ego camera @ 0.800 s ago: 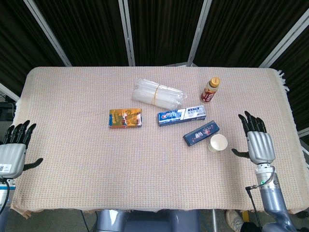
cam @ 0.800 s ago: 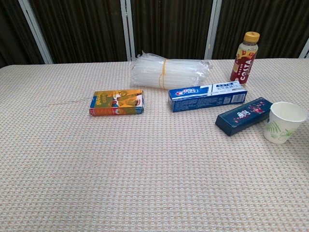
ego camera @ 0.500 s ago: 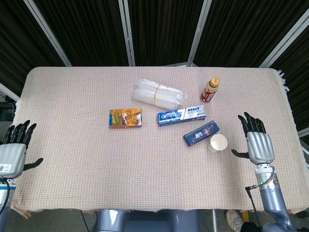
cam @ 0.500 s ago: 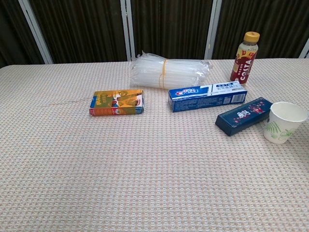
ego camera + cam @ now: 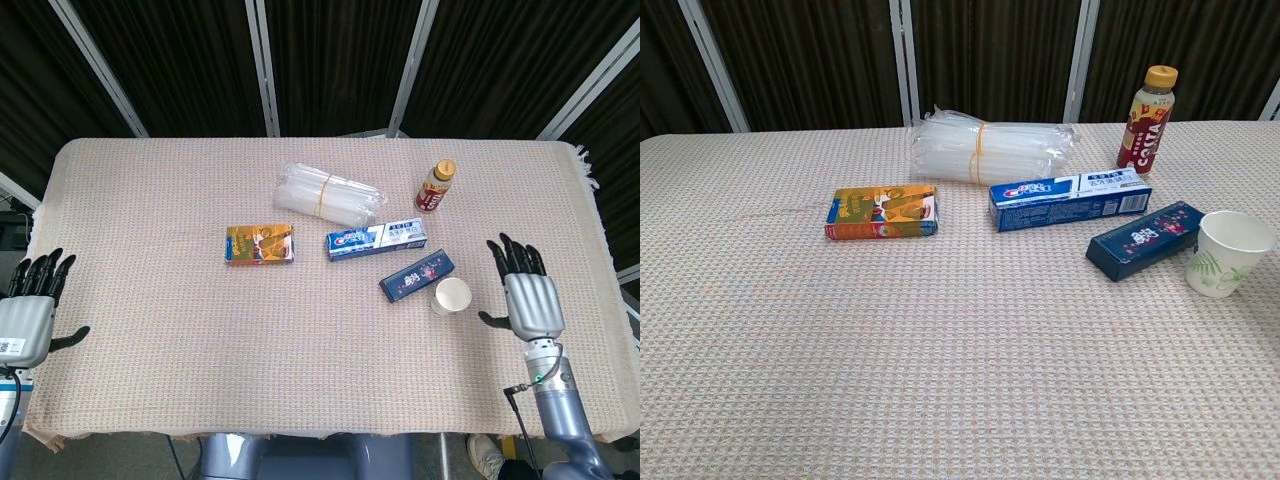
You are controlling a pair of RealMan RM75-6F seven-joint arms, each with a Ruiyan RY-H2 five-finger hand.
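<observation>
Hovering palm-down with fingers spread and holding nothing, the right hand (image 5: 528, 300) sits just right of the paper cup (image 5: 452, 296), which stands beside the dark box (image 5: 417, 275), while the left hand (image 5: 27, 315), fingers likewise apart, waits at the table's (image 5: 150, 200) far left edge.
</observation>
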